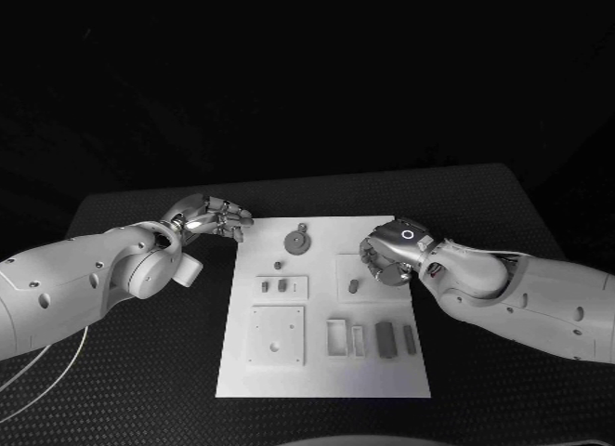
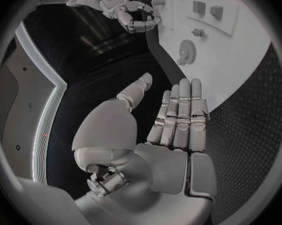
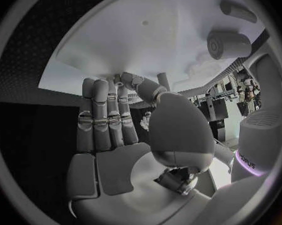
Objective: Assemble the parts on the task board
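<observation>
The white task board (image 1: 321, 362) lies in the middle of the table. On it are a grey gear (image 1: 298, 242), small pegs (image 1: 274, 286) and dark oblong parts (image 1: 386, 337). My left hand (image 1: 214, 218) hovers just off the board's far left corner, its fingers straight and its thumb apart, and it holds nothing (image 2: 178, 120). My right hand (image 1: 392, 253) hangs over the board's right upper part, fingers curled down toward the thumb (image 2: 138, 16). In the right wrist view the thumb lies close to the fingertips (image 3: 125, 82); I cannot tell whether anything sits between them. The gear (image 2: 188, 50) lies between the two hands.
A square plate (image 1: 277, 334) and a pale frame (image 1: 337, 336) sit on the board's near half. Black table (image 1: 134, 390) surrounds the board on both sides. One round grey piece is on the board (image 3: 153, 30) close to my right hand.
</observation>
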Robot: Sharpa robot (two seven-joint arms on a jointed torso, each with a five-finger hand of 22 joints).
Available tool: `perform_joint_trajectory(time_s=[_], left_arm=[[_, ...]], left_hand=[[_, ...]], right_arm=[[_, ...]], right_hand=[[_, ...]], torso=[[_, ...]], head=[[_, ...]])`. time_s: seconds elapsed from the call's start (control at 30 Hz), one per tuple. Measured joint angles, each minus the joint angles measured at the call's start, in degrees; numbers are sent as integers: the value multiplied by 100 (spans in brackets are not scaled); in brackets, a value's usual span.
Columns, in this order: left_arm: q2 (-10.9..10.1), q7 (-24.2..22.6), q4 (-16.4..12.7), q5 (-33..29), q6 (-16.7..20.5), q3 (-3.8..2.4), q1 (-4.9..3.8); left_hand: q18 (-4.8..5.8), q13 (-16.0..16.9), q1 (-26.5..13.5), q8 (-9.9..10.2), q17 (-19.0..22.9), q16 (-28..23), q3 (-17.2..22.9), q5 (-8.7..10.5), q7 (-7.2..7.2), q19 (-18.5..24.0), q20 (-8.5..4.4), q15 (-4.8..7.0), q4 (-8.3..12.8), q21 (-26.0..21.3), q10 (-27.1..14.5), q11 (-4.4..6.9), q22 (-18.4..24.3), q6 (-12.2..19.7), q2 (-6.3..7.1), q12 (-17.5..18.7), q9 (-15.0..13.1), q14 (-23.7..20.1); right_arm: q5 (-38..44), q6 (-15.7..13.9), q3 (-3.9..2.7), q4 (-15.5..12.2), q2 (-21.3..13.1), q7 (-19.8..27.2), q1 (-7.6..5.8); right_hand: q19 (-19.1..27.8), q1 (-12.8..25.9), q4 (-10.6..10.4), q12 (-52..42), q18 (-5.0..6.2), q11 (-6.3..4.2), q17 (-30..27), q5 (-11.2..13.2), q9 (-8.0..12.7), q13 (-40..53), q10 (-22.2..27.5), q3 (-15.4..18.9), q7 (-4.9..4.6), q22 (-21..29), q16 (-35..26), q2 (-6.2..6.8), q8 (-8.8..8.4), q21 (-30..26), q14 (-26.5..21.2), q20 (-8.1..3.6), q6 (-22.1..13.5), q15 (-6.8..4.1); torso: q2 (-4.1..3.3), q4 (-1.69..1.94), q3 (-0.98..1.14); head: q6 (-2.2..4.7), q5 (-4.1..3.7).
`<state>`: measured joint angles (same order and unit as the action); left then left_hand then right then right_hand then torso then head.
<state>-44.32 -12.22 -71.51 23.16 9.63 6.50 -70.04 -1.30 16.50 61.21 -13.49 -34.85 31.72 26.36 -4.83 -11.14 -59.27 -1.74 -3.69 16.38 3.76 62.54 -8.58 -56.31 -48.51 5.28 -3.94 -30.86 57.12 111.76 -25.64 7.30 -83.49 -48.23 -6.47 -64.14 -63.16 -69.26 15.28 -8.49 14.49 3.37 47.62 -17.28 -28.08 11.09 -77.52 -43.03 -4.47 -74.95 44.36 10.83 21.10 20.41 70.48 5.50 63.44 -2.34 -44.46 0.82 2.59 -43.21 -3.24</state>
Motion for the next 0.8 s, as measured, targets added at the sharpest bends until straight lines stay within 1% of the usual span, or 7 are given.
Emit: perform_joint_trajectory(time_s=[0.13, 0.23, 0.27, 0.33, 0.47, 0.63, 0.8], left_arm=[[2, 1, 1, 0, -1, 0, 0], [3, 1, 3, 0, -2, 0, 0], [4, 1, 3, 0, -3, 0, 0], [5, 1, 3, 0, -4, 0, 0], [8, 2, 9, 0, -5, 0, 0], [13, 2, 15, 0, -6, 0, 0], [12, 3, 18, 0, -6, 0, 0]], left_hand=[[0, 0, 0, 0, 0, 0, 0, 0, 0, 0, 0, 0, 0, 0, 0, 0, 0, 0, 0, 0, 4, 0], [0, 0, 0, 0, -5, -22, 0, 0, 0, 0, 0, 0, 0, 0, 0, 0, 0, 0, 0, 0, 5, 0], [0, 0, 0, 0, -6, -22, 0, 0, 0, 0, 0, 0, 0, 0, 0, 0, 1, 0, 0, 0, 5, 0], [1, -5, 0, 0, -6, -22, 0, 0, 0, 0, 0, 0, 0, 0, 0, 0, 5, 0, 0, 0, 5, 0], [1, -5, 0, 0, -6, -22, 0, 0, 0, 0, 0, 0, 0, 0, -1, -1, 5, 0, 0, 0, 5, 0], [1, -5, 0, 0, -12, -22, 0, 0, 0, 0, 0, 0, 0, 0, -20, -20, 5, 0, 0, 0, 5, 0], [2, -4, 0, 0, -11, -22, 0, 0, 0, 0, 0, 0, 0, 0, -20, -20, 10, 0, 0, 0, 4, 0]], right_arm=[[-4, 3, -18, -28, -20, -10, 12], [-11, 15, -69, -54, -30, -10, 20], [-16, 20, -102, -67, -30, -10, 25], [-22, 30, -143, -90, -30, -4, 28], [-48, 48, -208, -131, -36, 5, 25], [-150, 78, -260, -188, -89, 2, -77], [-279, 151, -282, -287, -166, -6, -126]], right_hand=[[0, 0, 0, 0, -1, 0, 7, -14, -2, 0, 0, 1, 2, 0, 22, 0, 0, 2, 19, 0, 2, -2], [0, 0, 0, 0, -1, -1, 13, -25, -7, 0, 0, 2, 4, 0, 22, 0, 0, 10, 37, 0, 3, -2], [0, 0, 0, 0, -1, -1, 13, -26, -7, 0, -1, 2, 4, 1, 22, 0, 0, 10, 40, 0, 3, -4], [-11, 0, 1, 0, -1, -35, 13, -26, -6, 0, -35, 4, 4, 1, 22, 0, 0, 10, 67, -11, 3, -12], [-21, 0, 5, 0, -28, -41, 17, -26, -6, 0, -41, 9, 4, 1, 22, 0, -1, 10, 81, -20, 3, -23], [-21, 0, -11, 1, -29, -41, 19, -25, -18, 0, -41, -7, 4, 1, 22, 1, 0, 10, 91, -20, 3, -18], [-21, -1, -11, 4, -29, -41, 25, -25, -18, 0, -41, -6, 4, 1, 22, 1, 0, 10, 99, -20, 3, -21]], torso=[[0, 0, -3], [-1, 1, -3], [-1, 0, -4], [-1, 1, -4], [-2, 1, -3], [-2, 1, -3], [-2, -2, -1]], head=[[-4, -4], [-5, -7], [-4, -7], [1, -8], [6, -9], [19, -9], [25, -3]])
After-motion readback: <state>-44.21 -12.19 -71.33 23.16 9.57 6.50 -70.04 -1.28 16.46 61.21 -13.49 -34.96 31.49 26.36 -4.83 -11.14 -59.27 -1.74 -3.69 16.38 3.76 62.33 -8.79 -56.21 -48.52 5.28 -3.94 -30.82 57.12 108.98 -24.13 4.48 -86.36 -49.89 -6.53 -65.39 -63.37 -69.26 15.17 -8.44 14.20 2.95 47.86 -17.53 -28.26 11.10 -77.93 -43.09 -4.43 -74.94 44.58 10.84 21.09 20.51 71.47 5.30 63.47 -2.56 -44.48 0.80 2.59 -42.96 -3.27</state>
